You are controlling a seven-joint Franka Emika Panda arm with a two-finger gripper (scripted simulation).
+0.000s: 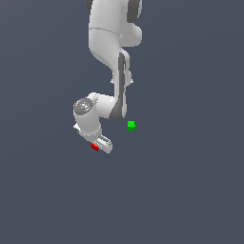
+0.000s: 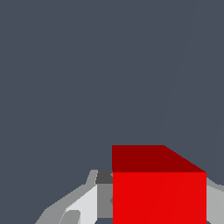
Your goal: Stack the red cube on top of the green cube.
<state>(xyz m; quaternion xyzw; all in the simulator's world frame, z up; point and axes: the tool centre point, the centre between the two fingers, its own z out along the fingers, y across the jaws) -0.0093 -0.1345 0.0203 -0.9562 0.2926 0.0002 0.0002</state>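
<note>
Toward the exterior view's left of centre, the white robot arm's pincer (image 1: 97,146) sits low over the flat grey worktop (image 1: 190,190) with the tiny bright red cube (image 1: 94,147) at its tip. The tiny bright green cube (image 1: 131,126) rests alone on the worktop, apart from it, farther toward the exterior view's right.

Seen from the wrist, the red cube (image 2: 159,192) fills the space between the pale fingers (image 2: 83,205), which look clamped on its sides. I judge the grasp made and the carry in hand; next comes lifting, travelling over the green cube, squaring up and lowering gently.
</note>
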